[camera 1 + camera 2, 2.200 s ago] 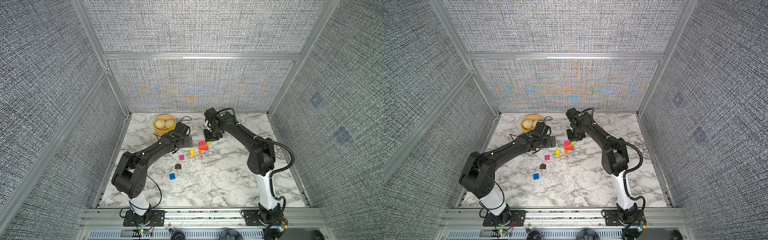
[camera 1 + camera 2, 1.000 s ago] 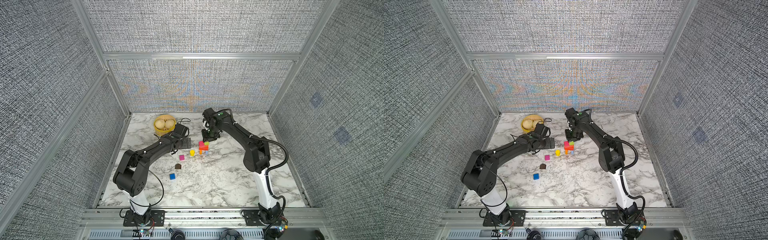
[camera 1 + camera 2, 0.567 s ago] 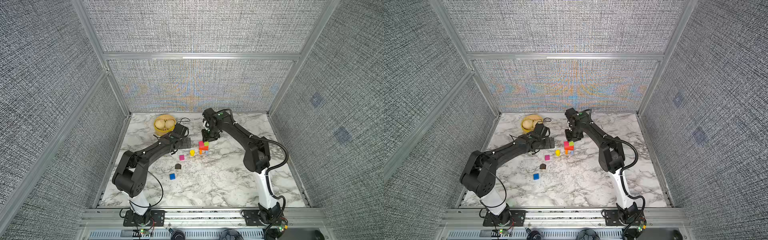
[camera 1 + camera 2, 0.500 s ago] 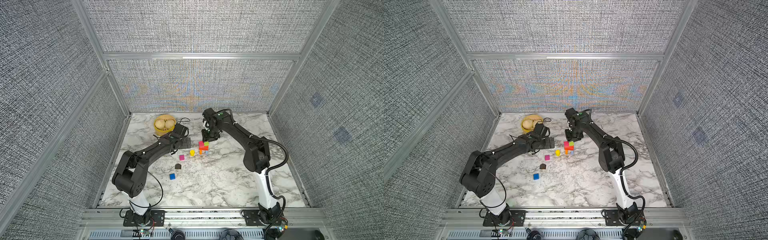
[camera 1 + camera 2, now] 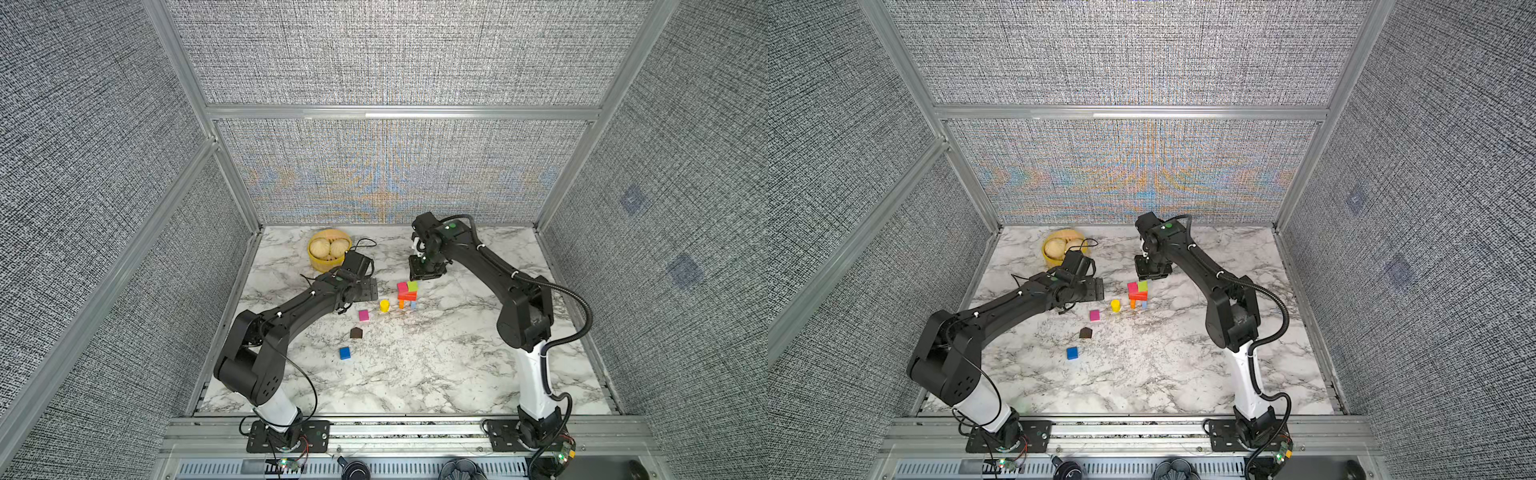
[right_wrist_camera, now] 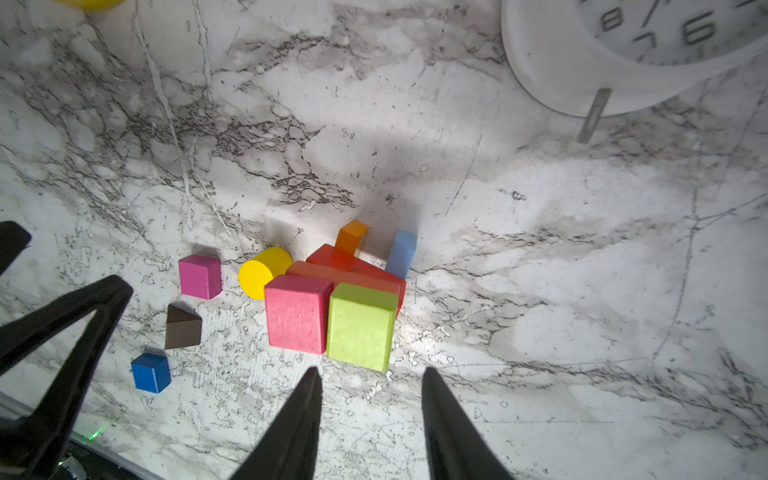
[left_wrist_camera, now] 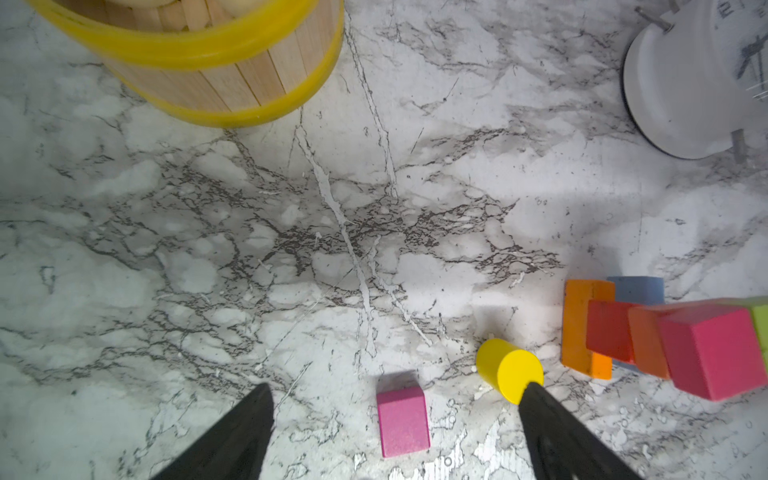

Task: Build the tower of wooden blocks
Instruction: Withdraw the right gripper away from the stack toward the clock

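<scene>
Steamer basket point(image 5: 312, 259): stands at the back left of the marble table point(image 5: 415, 374). Both top views show the buns inside; the left wrist view shows mainly its slatted wall and yellow bands.
Left gripper point(image 7: 397, 388): fingers spread wide with nothing between them, hanging over the table just behind the loose blocks. In the left wrist view the magenta cube point(image 7: 403, 415) lies on the marble below the gap, and one fingertip overlaps the edge of the yellow cylinder point(image 7: 509, 368).
Loose blocks: blue cube point(image 5: 344, 353), brown house-shaped piece point(image 5: 355, 332), magenta cube and yellow cylinder run in a slanting line toward the tower, each apart from the next. The right wrist view shows all four, the left wrist view only the last two.
Tower point(image 5: 406, 293): mid-table, just right of the cylinder. The right wrist view shows its layers: upright orange leg point(image 6: 352, 237) and light-blue leg point(image 6: 402, 253), red brick point(image 6: 332, 255), an orange brick above it, then pink cube point(image 6: 296, 311) and green cube point(image 6: 360, 328) side by side on top.
Right gripper point(image 6: 370, 370): fingers parted, gripping nothing, above and just behind the tower, clear of the green cube.
Alarm clock point(image 6: 623, 50): white, plain in both wrist views; the right arm covers it in both top views.
</scene>
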